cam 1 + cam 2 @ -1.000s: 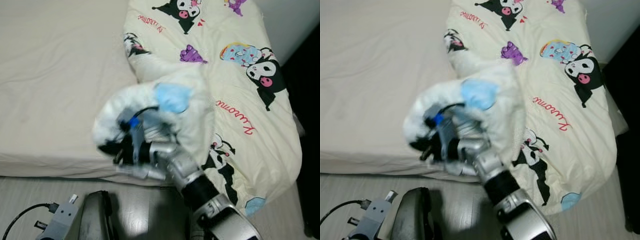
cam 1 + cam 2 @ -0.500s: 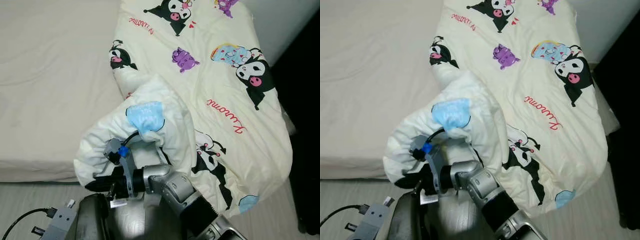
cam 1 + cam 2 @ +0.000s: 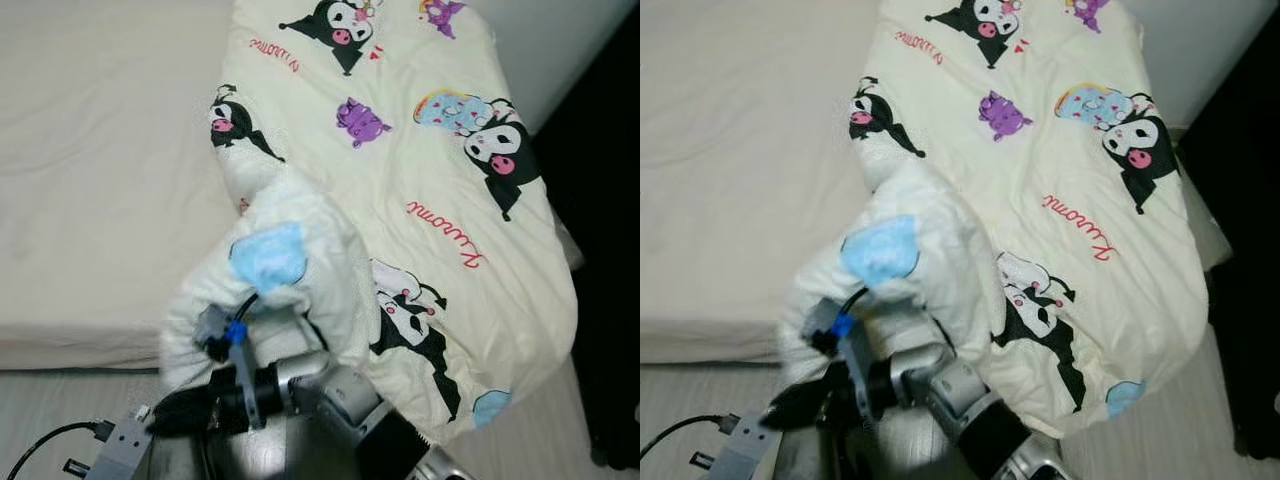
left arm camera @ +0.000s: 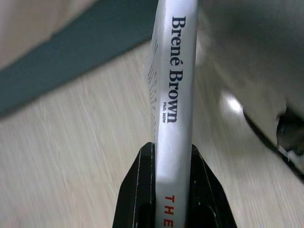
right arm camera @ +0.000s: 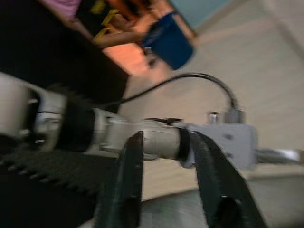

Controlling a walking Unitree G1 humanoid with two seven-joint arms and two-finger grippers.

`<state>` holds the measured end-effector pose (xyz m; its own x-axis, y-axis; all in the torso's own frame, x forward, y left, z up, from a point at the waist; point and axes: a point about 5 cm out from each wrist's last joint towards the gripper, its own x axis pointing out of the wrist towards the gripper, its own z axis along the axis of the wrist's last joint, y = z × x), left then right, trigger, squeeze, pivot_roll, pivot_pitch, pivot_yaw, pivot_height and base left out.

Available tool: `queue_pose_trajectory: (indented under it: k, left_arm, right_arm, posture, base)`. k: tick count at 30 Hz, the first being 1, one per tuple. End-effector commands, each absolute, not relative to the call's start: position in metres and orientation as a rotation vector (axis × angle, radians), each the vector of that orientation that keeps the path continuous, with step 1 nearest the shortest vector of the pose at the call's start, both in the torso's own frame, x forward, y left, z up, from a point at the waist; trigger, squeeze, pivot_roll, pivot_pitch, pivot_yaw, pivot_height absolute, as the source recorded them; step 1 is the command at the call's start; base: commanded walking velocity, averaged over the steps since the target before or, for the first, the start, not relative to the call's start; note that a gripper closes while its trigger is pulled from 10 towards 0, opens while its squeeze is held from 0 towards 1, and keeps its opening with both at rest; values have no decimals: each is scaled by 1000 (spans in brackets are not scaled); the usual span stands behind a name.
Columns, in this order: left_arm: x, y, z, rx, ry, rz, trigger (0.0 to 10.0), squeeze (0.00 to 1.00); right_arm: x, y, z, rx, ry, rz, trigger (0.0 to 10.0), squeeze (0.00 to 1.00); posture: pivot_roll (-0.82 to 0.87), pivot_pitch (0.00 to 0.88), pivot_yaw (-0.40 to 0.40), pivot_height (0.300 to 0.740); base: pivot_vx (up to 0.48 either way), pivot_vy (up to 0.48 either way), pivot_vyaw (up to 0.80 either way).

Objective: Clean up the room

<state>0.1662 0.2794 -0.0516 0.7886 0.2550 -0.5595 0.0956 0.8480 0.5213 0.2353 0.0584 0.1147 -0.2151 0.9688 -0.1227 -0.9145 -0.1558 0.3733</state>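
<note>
"Brené Brown" book [image 4: 175, 95] (left gripper [image 4: 173, 190] clamped)

Cream quilted duvet with black cartoon characters and red script [image 3: 440, 170], plain beige bed sheet [image 3: 100, 180], white-spined paperback book lettered in black and red [image 4: 175, 118], pale wood-grain floor [image 4: 71, 156]

Evenly and softly lit from overhead across the bed sheet [image 3: 100, 180] and the cartoon quilt [image 3: 420, 170], with no hard shadows. Deep black along the right edge. Motion-smeared low down, around the right gripper [image 3: 170, 420] and the raised fold of quilt. Sharp on the book [image 4: 175, 118] spine up close, print readable, floor [image 4: 71, 156] behind soft, one small glare spot. Heavily blurred throughout from the right wrist, colours streaked.
</note>
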Motion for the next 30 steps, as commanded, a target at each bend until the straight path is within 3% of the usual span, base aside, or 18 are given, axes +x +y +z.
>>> queue_pose_trajectory:
  k: [1, 13, 14, 19, 21, 25, 26, 27, 28, 29, 30]
  left_arm:
    - [147, 279, -62, 568, 745, 83, 10000, 0]
    - [144, 276, -66, 570, 773, 66, 10000, 0]
    - [144, 275, -67, 571, 779, 60, 10000, 0]
    - [143, 273, -68, 572, 787, 54, 10000, 0]
    - [143, 272, -69, 574, 795, 51, 10000, 0]
    - [143, 272, -69, 575, 799, 50, 10000, 0]
    - [144, 271, -70, 576, 802, 50, 10000, 0]
    - [144, 271, -70, 577, 805, 47, 10000, 0]
    - [144, 271, -70, 577, 805, 47, 10000, 0]
    - [144, 269, -71, 578, 809, 42, 10000, 0]
    - [144, 268, -71, 579, 812, 37, 10000, 0]
  right_arm:
    - [206, 94, 131, 290, 369, 1874, 10000, 1000]
    - [205, 66, 136, 167, 331, 1990, 10000, 1000]
    - [211, 58, 166, 326, 222, 2008, 10000, 1000]
    - [217, 39, 216, 572, 16, 2046, 10000, 1000]
    - [227, 15, 261, 769, -228, 2019, 10000, 1000]
    - [239, -1, 286, 844, -395, 1913, 10000, 1000]
    - [254, -15, 303, 841, -494, 1767, 10000, 804]
    - [264, -32, 319, 831, -590, 1644, 10000, 125]
    - [264, -32, 319, 831, -590, 1644, 10000, 125]
    - [269, -48, 332, 823, -668, 1559, 10000, 0]
    - [270, -63, 344, 811, -737, 1502, 10000, 0]
  posture:
    - [29, 286, -15, 561]
    - [12, 274, -12, 561]
    - [6, 272, -11, 561]
    - [3, 268, -9, 561]
    - [0, 259, -10, 561]
    - [-1, 257, -11, 561]
    - [-9, 251, -10, 561]
    - [-14, 248, -9, 561]
    - [-14, 248, -9, 561]
    - [-18, 247, -9, 561]
    - [-21, 244, -9, 561]
  base:
    - [0, 0, 0]
    - [0, 0, 0]
    - [0, 0, 0]
    - [0, 0, 0]
    - [0, 0, 0]
    - [0, 0, 0]
    - [0, 0, 0]
    - [0, 0, 0]
    - [0, 0, 0]
    - [0, 0, 0]
    - [0, 0, 0]
